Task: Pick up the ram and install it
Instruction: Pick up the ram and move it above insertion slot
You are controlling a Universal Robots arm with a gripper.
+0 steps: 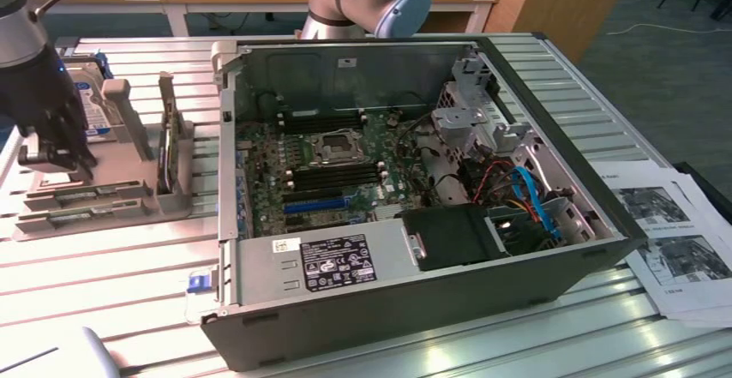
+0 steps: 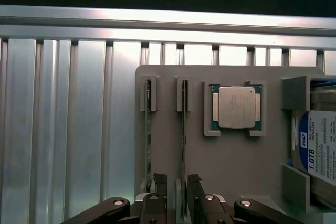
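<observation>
step: pick, pre-grasp | gripper [image 2: 177, 181] wide, straddling ram [image 2: 184, 129], not closed | ram on edge in holder [image 2: 231, 161] slot | likely need: fingers centred on thin stick, lift straight out of holder

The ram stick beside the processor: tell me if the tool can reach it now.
Probably yes. The tool stands open right above the ram stick, its fingers either side of the upright edge, with nothing in the way.
</observation>
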